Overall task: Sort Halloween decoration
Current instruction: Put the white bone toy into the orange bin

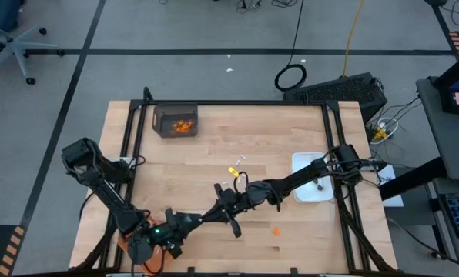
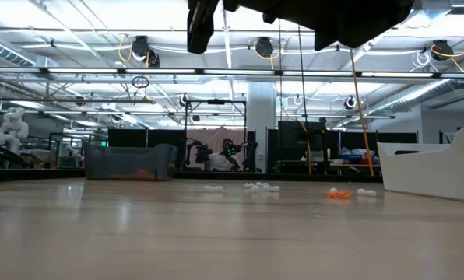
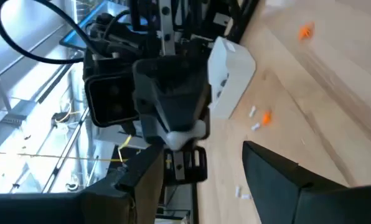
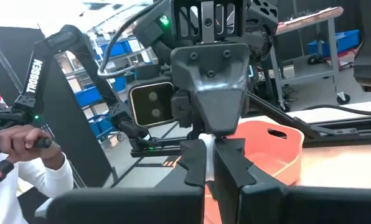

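2 grippers meet nose to nose over the wooden table [image 1: 214, 138], near its front edge. The left gripper [image 3: 204, 180] has its 2 fingers spread apart with nothing between them, pointed straight at the right gripper [image 4: 205, 163]. The right gripper has its fingers pressed together on a small white stick [image 4: 202, 142], which pokes up between the tips. Seen from above, the meeting spot lies between the orange tray [image 4: 266, 149] at the front left corner and the white rectangular dish [image 1: 313, 187] at the right edge.

Relative to the white dish: a few loose white sticks [image 1: 237, 161] and an orange bit [image 1: 233, 171] lie toward the table's middle, and 1 more orange bit [image 1: 276, 230] sits nearer the front edge. A dark bin [image 1: 175, 121] at the back left holds a heap of orange pieces [image 1: 183, 127].

A person's hand [image 4: 17, 142] with a white sleeve shows beyond the left arm, past the table.
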`<control>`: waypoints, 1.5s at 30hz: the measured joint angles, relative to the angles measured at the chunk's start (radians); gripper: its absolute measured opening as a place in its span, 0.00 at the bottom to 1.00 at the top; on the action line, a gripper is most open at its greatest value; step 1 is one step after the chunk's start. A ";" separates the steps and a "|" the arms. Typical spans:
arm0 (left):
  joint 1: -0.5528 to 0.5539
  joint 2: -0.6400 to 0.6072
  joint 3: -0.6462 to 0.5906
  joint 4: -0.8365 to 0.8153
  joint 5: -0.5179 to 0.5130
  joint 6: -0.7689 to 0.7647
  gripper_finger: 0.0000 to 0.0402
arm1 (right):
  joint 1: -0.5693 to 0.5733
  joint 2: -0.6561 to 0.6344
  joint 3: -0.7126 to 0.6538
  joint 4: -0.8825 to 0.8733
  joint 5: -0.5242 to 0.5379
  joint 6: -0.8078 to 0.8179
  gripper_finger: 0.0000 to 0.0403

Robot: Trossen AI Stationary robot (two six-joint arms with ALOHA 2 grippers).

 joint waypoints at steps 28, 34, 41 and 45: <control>0.038 0.000 0.000 0.145 0.118 0.152 0.31 | 0.015 0.000 0.000 -0.008 0.001 -0.024 0.00; 0.038 0.000 0.000 0.143 0.129 0.152 0.25 | 0.015 0.000 0.001 -0.007 0.001 -0.026 0.00; 0.038 0.000 0.000 0.139 0.129 0.151 0.19 | 0.015 0.000 0.001 -0.007 0.000 -0.027 0.00; 0.038 0.000 0.000 0.139 0.129 0.151 0.18 | 0.015 0.000 0.001 -0.008 0.000 -0.037 0.00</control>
